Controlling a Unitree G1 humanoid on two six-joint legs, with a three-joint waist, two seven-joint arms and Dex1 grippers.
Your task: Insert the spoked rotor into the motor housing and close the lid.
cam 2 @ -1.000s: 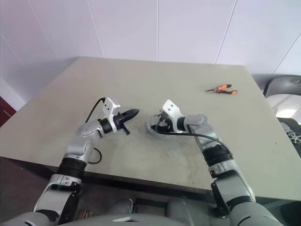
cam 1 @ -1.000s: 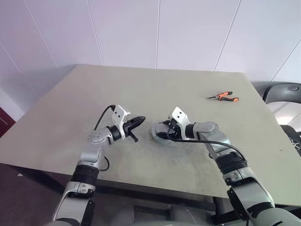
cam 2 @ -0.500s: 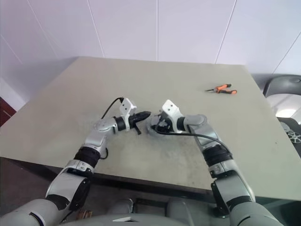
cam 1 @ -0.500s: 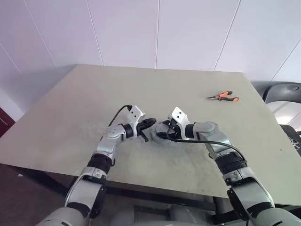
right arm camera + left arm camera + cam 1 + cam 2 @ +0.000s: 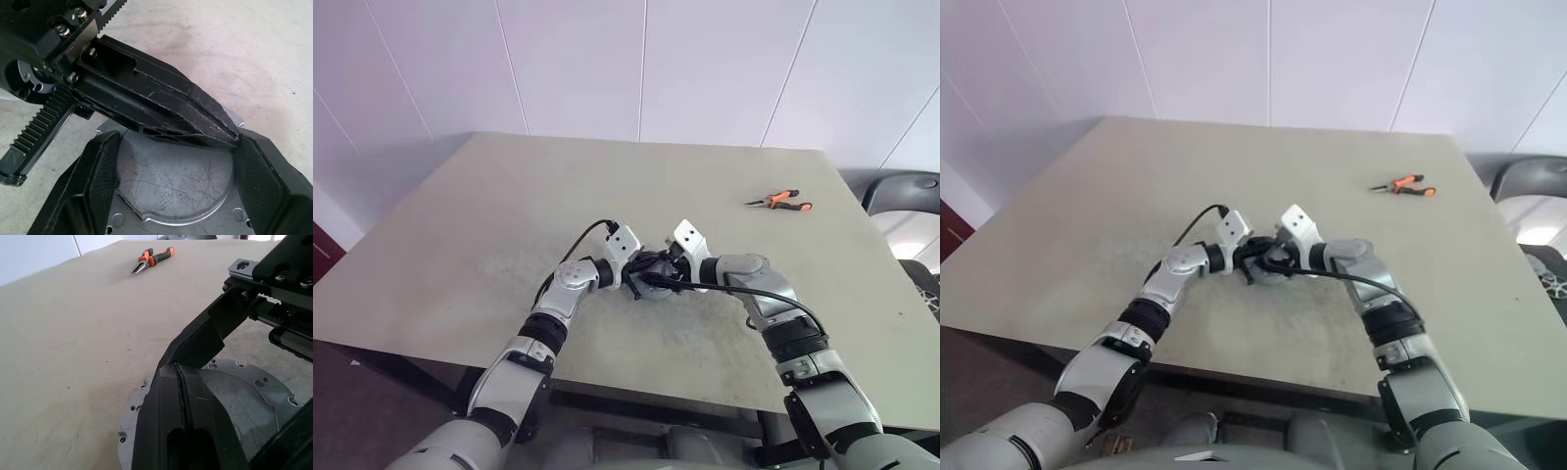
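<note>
While the right gripper (image 5: pixel 171 161) straddles the motor housing's (image 5: pixel 181 181) scratched silver lid with fingers spread, apparently clasping its rim, the left gripper (image 5: pixel 230 139), pinched shut and empty, points over it mid-table (image 5: pixel 509 215); pliers (image 5: pixel 779 202) lie well apart.

The round lid (image 5: pixel 181 188) looks like bare silver metal, dull and finely scratched. Both grippers' fingers (image 5: pixel 98 181) seem matt black plastic, scuffed, with textured pads. The table (image 5: pixel 73 357) is matt beige, faintly smudged. At two o'clock, pliers (image 5: pixel 779 203) wear glossy orange-black handles.
</note>
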